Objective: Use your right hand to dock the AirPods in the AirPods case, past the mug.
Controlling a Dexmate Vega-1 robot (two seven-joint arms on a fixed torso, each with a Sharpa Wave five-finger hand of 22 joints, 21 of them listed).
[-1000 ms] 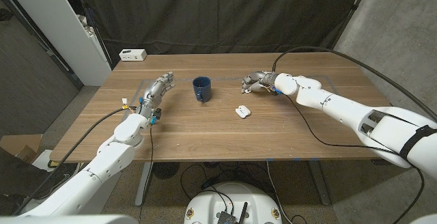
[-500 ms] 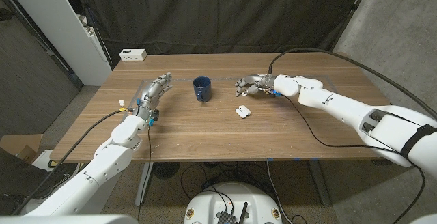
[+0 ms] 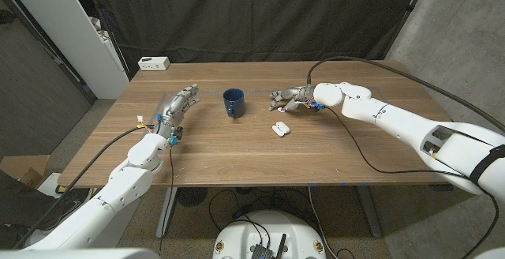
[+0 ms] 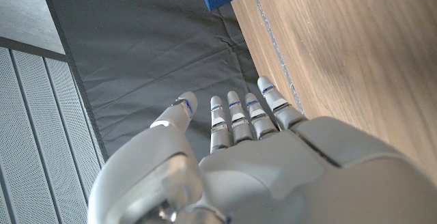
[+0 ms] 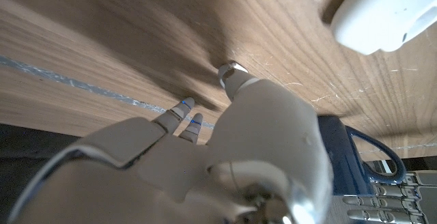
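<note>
Where fingers curl, right hand [image 3: 286,98] contents unclear.

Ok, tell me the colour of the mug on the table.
Dark blue. The mug shows best in the head view, standing on the wooden table.

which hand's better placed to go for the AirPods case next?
Right. The right hand hovers just behind the white AirPods case, on the same side of the blue mug. The left hand sits beyond the mug, farther off.
</note>
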